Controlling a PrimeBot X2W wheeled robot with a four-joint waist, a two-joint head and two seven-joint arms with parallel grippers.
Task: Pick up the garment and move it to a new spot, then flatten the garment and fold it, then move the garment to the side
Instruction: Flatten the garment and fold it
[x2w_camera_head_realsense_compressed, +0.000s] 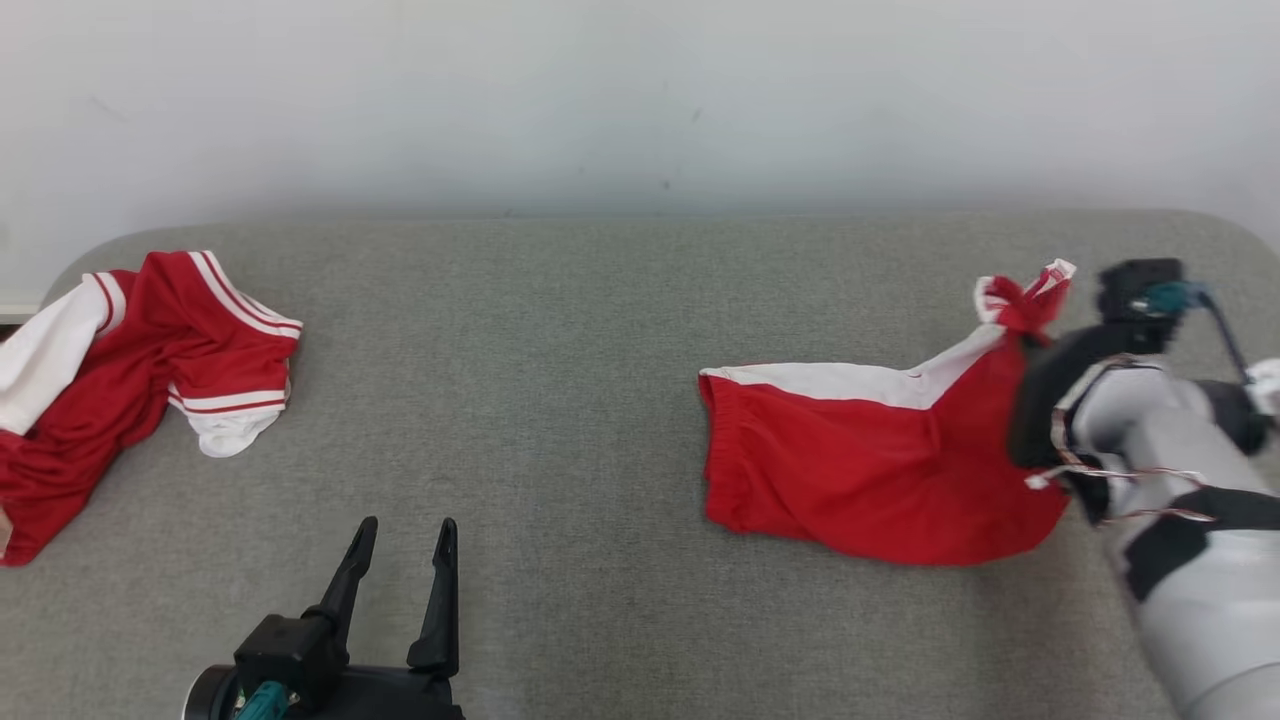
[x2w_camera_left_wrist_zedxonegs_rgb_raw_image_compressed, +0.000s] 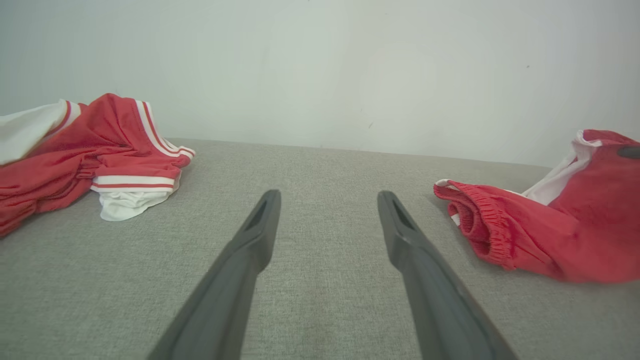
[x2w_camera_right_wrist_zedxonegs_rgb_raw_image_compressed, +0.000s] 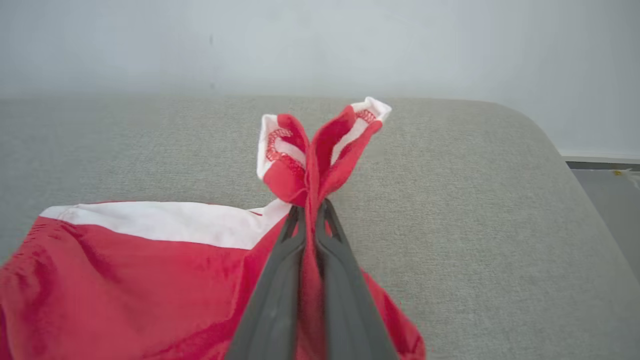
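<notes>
Jaws on right, tight on a corner of red garment (x2w_camera_right_wrist_zedxonegs_rgb_raw_image_compressed: 125, 280) (left jaws wide above grey cushion (x2w_camera_left_wrist_zedxonegs_rgb_raw_image_compressed: 320, 300))

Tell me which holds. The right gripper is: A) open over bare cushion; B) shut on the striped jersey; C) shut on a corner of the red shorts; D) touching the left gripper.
C: the right gripper is clamped on a bunched corner of the red shorts.

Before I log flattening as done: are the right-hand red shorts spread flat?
Not flat: the right gripper is shut on a bunched, raised corner of the red shorts; the rest lies creased.
</notes>
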